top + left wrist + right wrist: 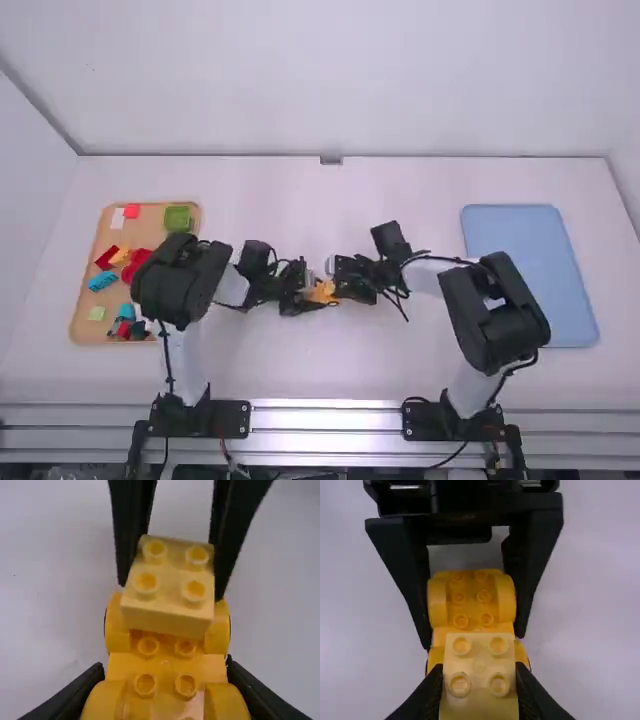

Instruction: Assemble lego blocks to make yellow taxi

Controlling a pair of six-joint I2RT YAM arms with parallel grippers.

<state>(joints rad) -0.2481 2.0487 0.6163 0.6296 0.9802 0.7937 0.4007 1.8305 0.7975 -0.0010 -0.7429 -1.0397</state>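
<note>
Mid-table, the left gripper (315,294) is closed around a yellow-orange car body (166,667), a finger on each side – wheel-arch pieces show at both ends, with bare studs between. The right gripper (338,288) comes in from the right and pinches a pale yellow block (479,682) by its sides, holding it studs up over the right part of the body; whether the two touch, I cannot tell. Off to the left, a wooden tray (150,216) holds loose blocks, a green one (178,218) at its far side – and a blue tray (520,265) lies to the right
</note>
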